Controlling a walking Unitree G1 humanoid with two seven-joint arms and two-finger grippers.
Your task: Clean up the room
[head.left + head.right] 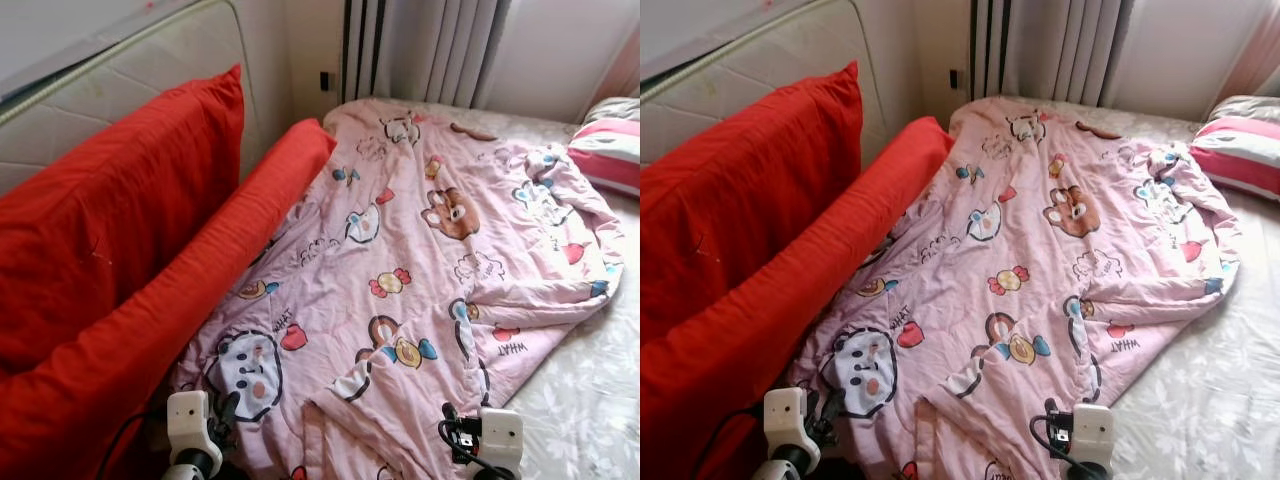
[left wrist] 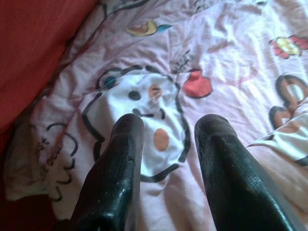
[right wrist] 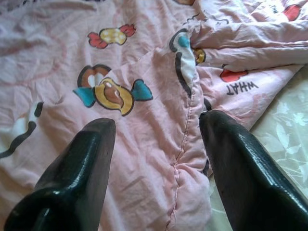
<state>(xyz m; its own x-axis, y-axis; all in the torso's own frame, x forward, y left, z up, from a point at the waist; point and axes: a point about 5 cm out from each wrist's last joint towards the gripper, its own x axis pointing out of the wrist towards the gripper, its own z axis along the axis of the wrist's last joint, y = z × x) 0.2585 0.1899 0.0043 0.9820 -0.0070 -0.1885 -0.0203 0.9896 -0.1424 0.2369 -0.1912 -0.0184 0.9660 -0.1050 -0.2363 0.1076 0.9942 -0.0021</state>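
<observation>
Both grippers (image 2: 166, 127) (image 3: 156, 125) (wrists cropped) spread above pink quilt (image 1: 420, 250).

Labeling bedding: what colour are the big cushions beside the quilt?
Solid red cushions; clearest in the left eye view.

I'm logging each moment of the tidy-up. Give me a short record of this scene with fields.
place: bed by a curtained window
blanket: pink cartoon blanket, rumpled, spread unevenly across the bed
cushions: two red cushions along the robot's left side
pillow: striped pillow at far right
left claw: open, over the blanket
right claw: open, over the blanket's folded edge
</observation>
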